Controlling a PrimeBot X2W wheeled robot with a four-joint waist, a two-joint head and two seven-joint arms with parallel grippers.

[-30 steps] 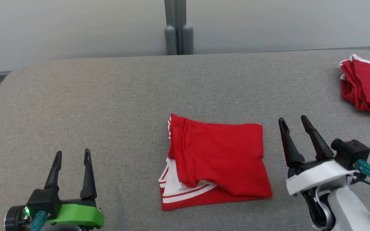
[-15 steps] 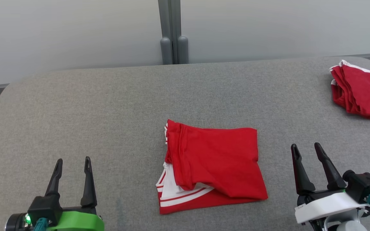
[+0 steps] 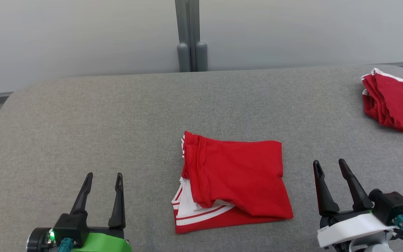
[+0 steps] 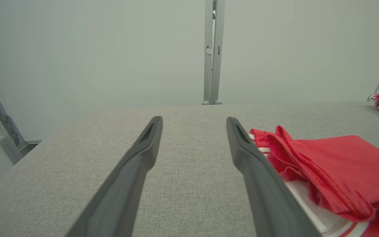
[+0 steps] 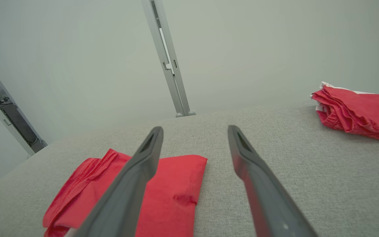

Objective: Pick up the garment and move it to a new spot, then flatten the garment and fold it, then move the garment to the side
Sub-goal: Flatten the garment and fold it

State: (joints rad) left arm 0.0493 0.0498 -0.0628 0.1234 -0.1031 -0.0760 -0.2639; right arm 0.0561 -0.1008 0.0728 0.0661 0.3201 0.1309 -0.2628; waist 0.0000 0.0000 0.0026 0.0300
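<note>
A red garment [image 3: 234, 180] with white stripes lies folded in the middle of the grey padded table [image 3: 117, 115]; it also shows as the garment [image 4: 334, 171] at the right of the left wrist view and the garment [image 5: 173, 191] low in the right wrist view. My left gripper [image 3: 104, 177] hovers open at the lower left, well left of the garment, holding nothing. To the garment's right, my right gripper [image 3: 329, 165] stands open and empty too. Wide gaps separate the fingers in both wrist views: left gripper [image 4: 194, 121], right gripper [image 5: 195, 131].
A second folded red pile [image 3: 395, 101] sits at the table's far right corner, the same pile [image 5: 357, 113] showing in the right wrist view. A grey post [image 3: 190, 35] rises behind the table against a pale wall. The table's left edge curves down at the far left.
The right gripper has drawn back toward me, lower in the view. The left gripper has shifted to the right, closer to the garment. The camera tilted slightly. The garment has not moved.
</note>
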